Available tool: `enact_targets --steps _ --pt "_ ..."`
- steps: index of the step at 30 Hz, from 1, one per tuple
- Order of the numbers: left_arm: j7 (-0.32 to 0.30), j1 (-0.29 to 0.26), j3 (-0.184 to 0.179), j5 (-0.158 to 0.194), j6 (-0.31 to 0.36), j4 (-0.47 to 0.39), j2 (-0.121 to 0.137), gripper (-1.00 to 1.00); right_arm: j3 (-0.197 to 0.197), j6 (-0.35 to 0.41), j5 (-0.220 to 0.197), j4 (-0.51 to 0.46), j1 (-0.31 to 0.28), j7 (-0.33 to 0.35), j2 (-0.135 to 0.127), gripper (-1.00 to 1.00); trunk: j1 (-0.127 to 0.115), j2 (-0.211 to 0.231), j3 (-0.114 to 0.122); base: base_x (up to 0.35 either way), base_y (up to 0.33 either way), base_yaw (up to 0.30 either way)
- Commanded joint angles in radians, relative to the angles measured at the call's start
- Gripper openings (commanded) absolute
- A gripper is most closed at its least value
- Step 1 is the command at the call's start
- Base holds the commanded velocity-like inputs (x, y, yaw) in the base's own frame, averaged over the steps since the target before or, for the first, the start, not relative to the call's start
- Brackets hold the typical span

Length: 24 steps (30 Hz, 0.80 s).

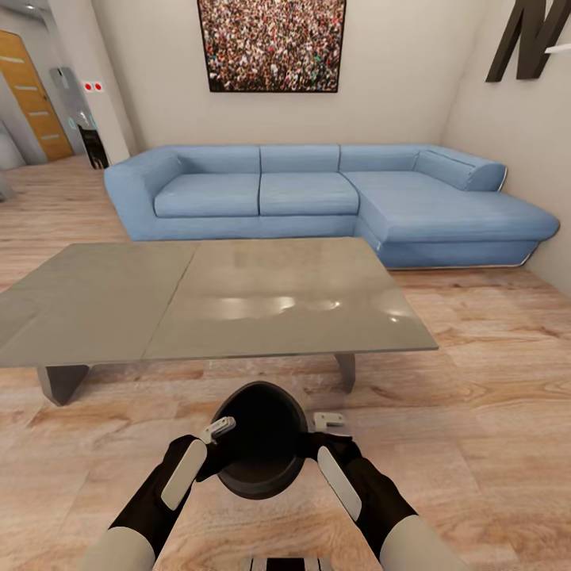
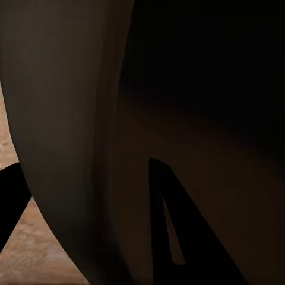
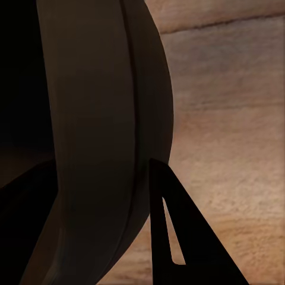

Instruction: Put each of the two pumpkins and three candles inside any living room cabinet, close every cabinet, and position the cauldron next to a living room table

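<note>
Both end effectors are gripping the cauldron (image 1: 262, 440) by its rim, left end effector (image 1: 216, 432) at its 9 o'clock, right end effector (image 1: 327, 420) at its 3 o'clock, each clamped over the wall, equally near. Its mouth is pointing up and slightly forward, body round with no long axis. It is hanging low over the wooden floor (image 1: 492, 396), the coffee table (image 1: 238, 297) lying at 12 o'clock, near, not touching.

A light wood plank floor (image 1: 492, 412) runs under a low grey table (image 1: 238, 301) with a glossy top. Behind it stands a blue corner sofa (image 1: 317, 198) against a cream wall (image 1: 396, 71) bearing a framed crowd picture (image 1: 272, 44). A wooden door (image 1: 32, 95) shows far left.
</note>
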Motion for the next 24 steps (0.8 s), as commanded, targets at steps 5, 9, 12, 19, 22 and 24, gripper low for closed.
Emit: enact_targets --steps 5,9,12,19,22,24 --pt "0.015 0.000 -0.011 -0.011 0.033 -0.001 0.028 -1.00 0.010 -0.005 -0.040 -0.038 -0.002 0.019 -0.001 -1.00 0.002 -0.002 -0.020 0.000 0.000 0.000" --pt "0.013 0.000 -0.010 -0.011 0.033 -0.001 0.028 -1.00 0.010 -0.005 -0.040 -0.038 -0.002 0.019 -0.001 -1.00 0.002 -0.002 -0.020 0.000 0.000 0.000" --pt "0.013 0.000 -0.010 -0.011 0.033 -0.001 0.028 -1.00 0.010 -0.005 -0.040 -0.038 -0.002 0.019 -0.001 -1.00 0.002 -0.002 -0.020 0.000 0.000 0.000" --pt "0.013 0.000 -0.010 -0.011 0.033 -0.001 0.028 -1.00 0.010 -0.005 -0.040 -0.038 -0.001 0.019 -0.001 -1.00 0.002 -0.002 -0.020 0.138 0.000 0.000" --pt "0.013 0.000 -0.010 -0.011 0.033 -0.001 0.028 -1.00 0.010 -0.005 -0.040 -0.038 -0.002 0.019 -0.001 -1.00 0.002 -0.002 -0.020 0.050 0.000 0.000" --pt "0.013 0.000 -0.010 -0.011 0.033 -0.001 0.028 -1.00 0.010 -0.005 -0.040 -0.038 -0.002 0.019 -0.001 -1.00 0.002 -0.002 -0.020 0.135 0.000 0.000"
